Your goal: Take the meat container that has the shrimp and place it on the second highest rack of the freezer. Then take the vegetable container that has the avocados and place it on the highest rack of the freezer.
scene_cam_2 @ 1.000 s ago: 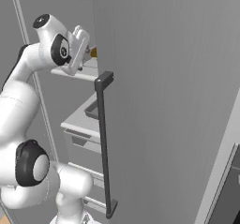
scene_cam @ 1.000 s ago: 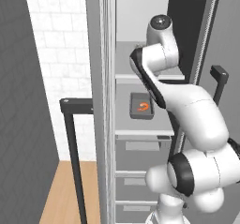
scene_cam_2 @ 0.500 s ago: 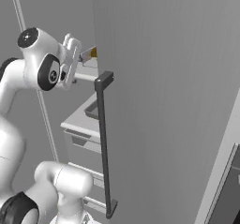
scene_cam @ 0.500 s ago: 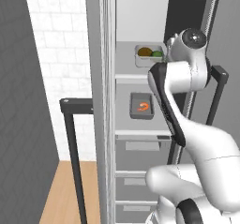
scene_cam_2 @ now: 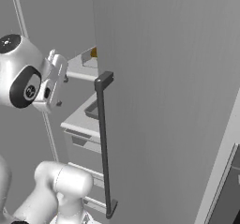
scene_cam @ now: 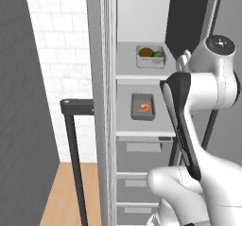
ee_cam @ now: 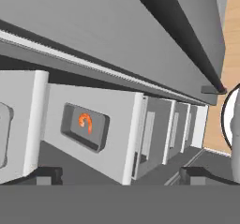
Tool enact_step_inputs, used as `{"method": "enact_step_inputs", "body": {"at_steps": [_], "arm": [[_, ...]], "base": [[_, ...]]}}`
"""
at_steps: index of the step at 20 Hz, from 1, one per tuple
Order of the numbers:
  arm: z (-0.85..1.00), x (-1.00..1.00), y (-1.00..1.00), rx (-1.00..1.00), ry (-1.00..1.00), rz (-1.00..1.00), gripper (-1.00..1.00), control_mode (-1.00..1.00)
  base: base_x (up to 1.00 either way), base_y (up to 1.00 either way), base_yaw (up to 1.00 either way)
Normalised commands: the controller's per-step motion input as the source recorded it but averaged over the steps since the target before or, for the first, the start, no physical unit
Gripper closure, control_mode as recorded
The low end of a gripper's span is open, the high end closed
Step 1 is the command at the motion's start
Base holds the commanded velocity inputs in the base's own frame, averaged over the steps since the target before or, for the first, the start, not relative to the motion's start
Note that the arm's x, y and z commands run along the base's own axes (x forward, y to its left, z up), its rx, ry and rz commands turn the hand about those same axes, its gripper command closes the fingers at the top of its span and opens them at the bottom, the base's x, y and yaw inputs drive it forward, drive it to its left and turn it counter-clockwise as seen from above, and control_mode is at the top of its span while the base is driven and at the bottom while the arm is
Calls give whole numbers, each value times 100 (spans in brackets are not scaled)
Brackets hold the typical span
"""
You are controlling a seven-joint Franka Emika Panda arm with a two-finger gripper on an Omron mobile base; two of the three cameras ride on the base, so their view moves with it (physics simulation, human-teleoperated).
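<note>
The freezer (scene_cam: 106, 40) stands open. On its highest rack (scene_cam: 130, 69) sits the vegetable container (scene_cam: 150, 56) with a brown and a green avocado. One shelf down, the second highest rack (scene_cam: 124, 121) bears the meat container (scene_cam: 143, 108) with the orange shrimp (scene_cam: 145, 108). The hand view, rolled sideways, shows the same tray (ee_cam: 84, 124) and its shrimp (ee_cam: 85, 121) on that rack (ee_cam: 119, 124). My gripper (ee_cam: 122, 175) is open and empty, held back from the shelves in front of the freezer's right side.
The freezer door (scene_cam_2: 164, 78) hangs open to the right with its long dark bar handle (scene_cam_2: 104, 143). Grey drawers (scene_cam: 142, 173) fill the cabinet below the shelves. A white brick wall (scene_cam: 56, 40) and wooden floor (scene_cam: 61, 192) lie to the left. My own arm (scene_cam: 189, 126) crosses the opening's right side.
My arm has drawn back out of the top shelf toward the right, leaving the avocado container uncovered on the highest rack. The gripper stayed open.
</note>
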Motion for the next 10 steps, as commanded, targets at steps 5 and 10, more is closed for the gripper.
{"method": "enact_step_inputs", "body": {"at_steps": [5,10], "arm": [[-25,-100,6,0,29,0,-100,-100],[-29,-73,0,0,9,0,-100,-100]], "base": [[0,0,0],[0,0,0]]}}
